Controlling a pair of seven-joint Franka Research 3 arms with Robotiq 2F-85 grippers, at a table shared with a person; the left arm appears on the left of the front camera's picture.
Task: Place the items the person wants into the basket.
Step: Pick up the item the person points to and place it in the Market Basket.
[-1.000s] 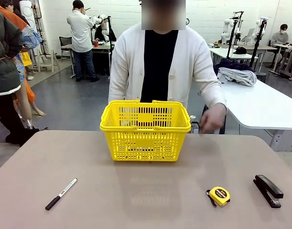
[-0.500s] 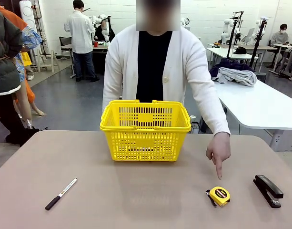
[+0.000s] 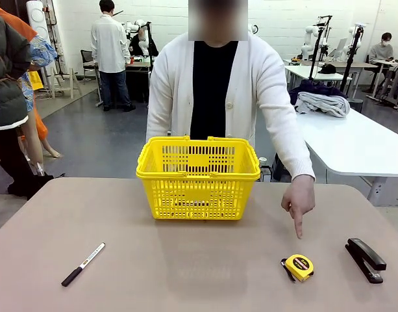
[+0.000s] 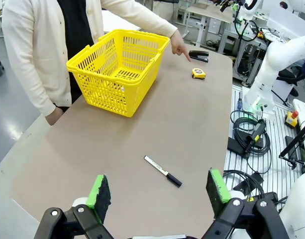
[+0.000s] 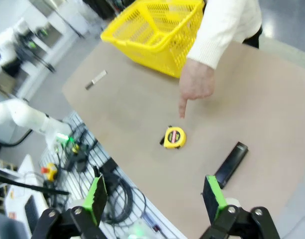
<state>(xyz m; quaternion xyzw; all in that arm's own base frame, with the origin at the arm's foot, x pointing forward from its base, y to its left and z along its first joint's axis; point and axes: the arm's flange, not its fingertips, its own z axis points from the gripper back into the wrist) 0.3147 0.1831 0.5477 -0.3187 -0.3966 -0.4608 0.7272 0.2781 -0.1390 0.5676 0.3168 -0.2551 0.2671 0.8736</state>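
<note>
Person's hand (image 3: 298,203) has come down, finger aimed at tape measure (image 3: 298,266) right of basket (image 3: 197,195): likely the wanted item; left gripper (image 4: 159,191), right gripper (image 5: 154,195) both wide, empty

The basket (image 3: 198,195) stands mid-frame on the counter (image 3: 186,279). The marker (image 3: 83,264) lies lower left. The tape measure (image 3: 298,266) and the stapler (image 3: 365,259) lie lower right.

I log the basket (image 3: 197,179) as bright yellow with slotted lattice sides, on a plain taupe tabletop (image 3: 186,266). Tape measure (image 3: 298,266) yellow and black, stapler (image 3: 365,259) black, marker (image 3: 83,264) white with black cap. Person (image 3: 263,84) in white cardigan over black top; left pincer (image 4: 158,188) and right pincer (image 5: 154,195) black with green pads.
</note>
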